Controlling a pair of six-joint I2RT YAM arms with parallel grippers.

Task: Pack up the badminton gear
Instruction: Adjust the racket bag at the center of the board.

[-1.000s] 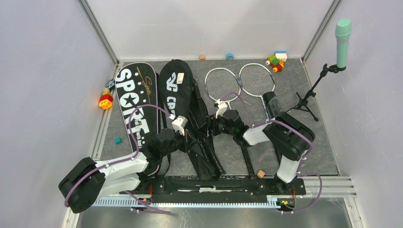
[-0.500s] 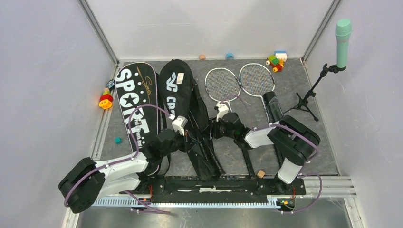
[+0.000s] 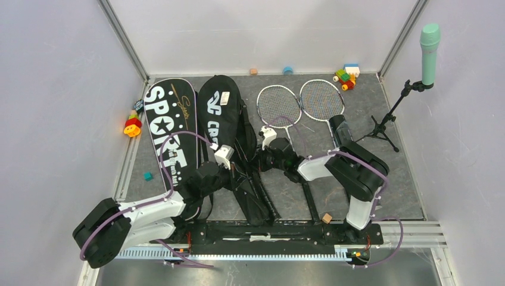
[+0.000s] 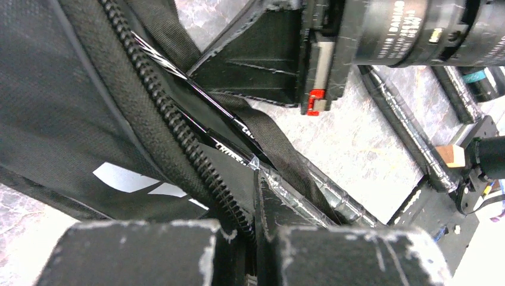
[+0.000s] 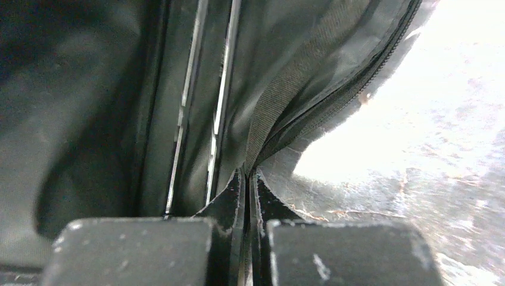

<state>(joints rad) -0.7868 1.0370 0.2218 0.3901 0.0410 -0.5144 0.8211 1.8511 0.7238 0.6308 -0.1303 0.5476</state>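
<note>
The right tool (image 5: pixel 247 176) has slid left to the CROSSWAY bag (image 3: pixel 220 113) and closed; its jaws now pinch the bag's open zip edge. The left tool (image 4: pixel 256 179) is pressed together on the opposite zip edge. The bag lies on the table (image 3: pixel 387 179) beside the SPORT bag (image 3: pixel 170 125). Two rackets (image 3: pixel 279 104) lie just right of it.

The SPORT bag (image 3: pixel 170 128) lies along the table's (image 3: pixel 393 190) left edge, with the CROSSWAY bag (image 3: pixel 223 113) just right of it. Further right, two rackets (image 3: pixel 279 106) lie side by side, heads toward the far edge. The tube (image 3: pixel 340 132) lies before the right racket's head. The microphone stand (image 3: pixel 384 122) is at the right edge and toy blocks (image 3: pixel 346 75) sit in the far right corner.
</note>
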